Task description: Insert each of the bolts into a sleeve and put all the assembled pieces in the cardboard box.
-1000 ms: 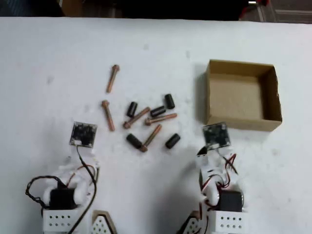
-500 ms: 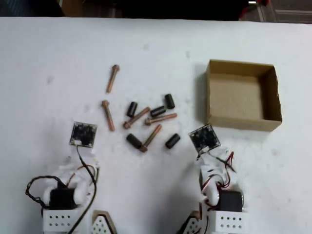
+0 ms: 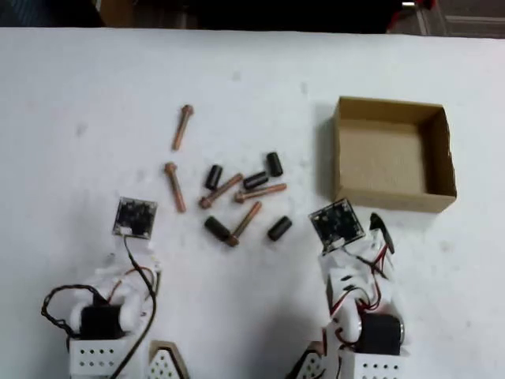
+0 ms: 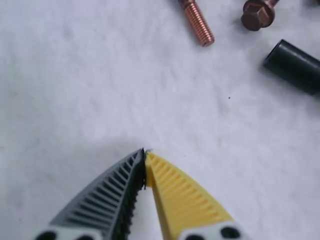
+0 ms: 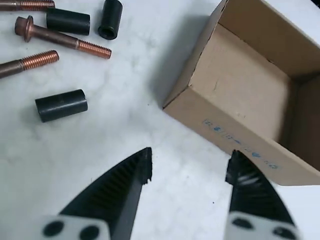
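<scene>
Within the last second the right end effector (image 5: 190, 161) swung slightly left and spread its jaws, empty, beside the cardboard box (image 3: 392, 199), apparently readying a first pick from the loose bolts (image 3: 245, 222) and sleeves (image 3: 279, 228) lying mid-counter (image 3: 95, 79).

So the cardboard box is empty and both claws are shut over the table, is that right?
Not quite. The cardboard box is empty and the left claw is shut, but the right claw is open. The right wrist view shows it spread wide above the table.
</scene>
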